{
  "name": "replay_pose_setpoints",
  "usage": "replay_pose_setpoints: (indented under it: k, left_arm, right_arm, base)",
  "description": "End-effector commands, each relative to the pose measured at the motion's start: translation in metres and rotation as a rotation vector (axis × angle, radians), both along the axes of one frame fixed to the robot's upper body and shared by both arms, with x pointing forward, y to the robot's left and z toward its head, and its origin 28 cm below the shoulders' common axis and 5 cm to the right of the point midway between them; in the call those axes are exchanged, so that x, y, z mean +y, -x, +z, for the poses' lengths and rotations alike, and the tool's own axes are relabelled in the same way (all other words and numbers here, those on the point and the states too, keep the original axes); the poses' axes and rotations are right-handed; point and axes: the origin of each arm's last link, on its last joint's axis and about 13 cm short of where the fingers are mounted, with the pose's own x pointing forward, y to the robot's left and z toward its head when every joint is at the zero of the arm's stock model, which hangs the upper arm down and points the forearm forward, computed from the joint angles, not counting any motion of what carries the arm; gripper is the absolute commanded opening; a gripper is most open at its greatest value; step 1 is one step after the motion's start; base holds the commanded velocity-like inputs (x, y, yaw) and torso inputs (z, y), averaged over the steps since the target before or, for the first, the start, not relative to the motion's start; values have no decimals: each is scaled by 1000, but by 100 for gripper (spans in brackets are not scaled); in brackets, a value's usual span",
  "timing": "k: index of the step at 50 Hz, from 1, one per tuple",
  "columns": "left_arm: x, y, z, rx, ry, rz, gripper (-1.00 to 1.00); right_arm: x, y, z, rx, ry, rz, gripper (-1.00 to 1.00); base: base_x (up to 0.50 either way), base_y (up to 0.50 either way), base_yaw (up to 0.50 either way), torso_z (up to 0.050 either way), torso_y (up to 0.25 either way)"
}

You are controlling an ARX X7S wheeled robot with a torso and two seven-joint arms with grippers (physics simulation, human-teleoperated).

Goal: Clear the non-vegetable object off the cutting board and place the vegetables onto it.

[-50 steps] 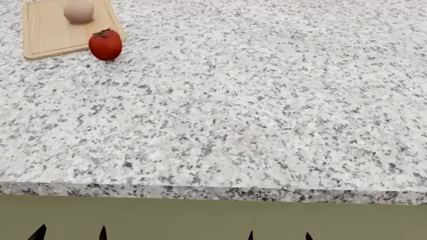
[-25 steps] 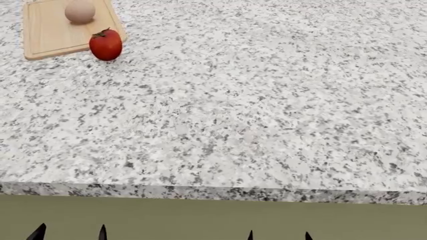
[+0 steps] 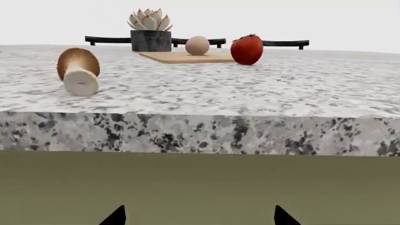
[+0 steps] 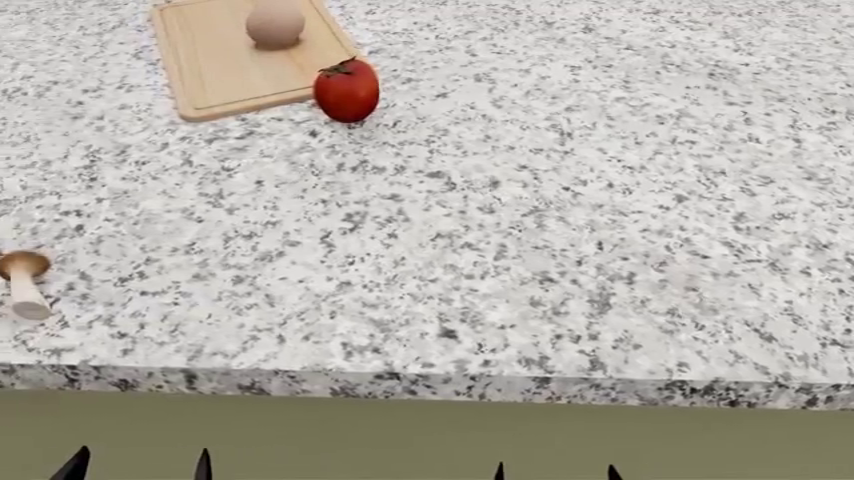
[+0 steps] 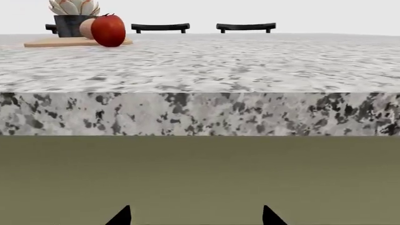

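The wooden cutting board [image 4: 214,60] lies left of centre, toward the back of the granite counter. The beige egg-like lump [image 4: 275,24] sits on it. The red tomato [image 4: 347,91] stands on the counter, touching the board's near right corner. The mushroom [image 4: 22,281] lies on its side near the counter's front left edge. The left wrist view shows the mushroom [image 3: 77,71], lump [image 3: 197,45], tomato [image 3: 247,49] and board [image 3: 181,57]. My left gripper [image 4: 140,466] and right gripper [image 4: 555,472] are open and empty, low in front of the counter, below its edge.
A potted succulent [image 3: 150,30] stands behind the board. Dark chair backs [image 5: 246,26] show beyond the counter's far side. The counter's front face [image 5: 200,113] rises ahead of both grippers.
The head view has shifted left: the board, lump and tomato now sit further right in the picture, and the mushroom has come into view at the left. The grippers look unchanged.
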Motion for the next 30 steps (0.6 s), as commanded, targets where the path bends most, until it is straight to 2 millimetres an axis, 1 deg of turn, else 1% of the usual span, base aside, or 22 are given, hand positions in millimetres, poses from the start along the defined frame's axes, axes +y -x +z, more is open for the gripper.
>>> replay_pose_setpoints:
  k: [1, 23, 30]
  left_arm:
    - [0, 0, -1, 3, -3, -2, 100]
    - [0, 1, 0, -2, -1, 2, 100]
    - [0, 1, 0, -3, 0, 4, 100]
  right_arm:
    - [0, -1, -1, 7, 1, 3, 100]
    - [0, 0, 0, -2, 10, -1, 100]
    - [1, 1, 1, -10, 14, 0, 100]
  base:
    - [0, 449, 0, 0, 0]
    - [0, 401, 0, 0, 0]
    - [0, 0, 0, 0, 0]
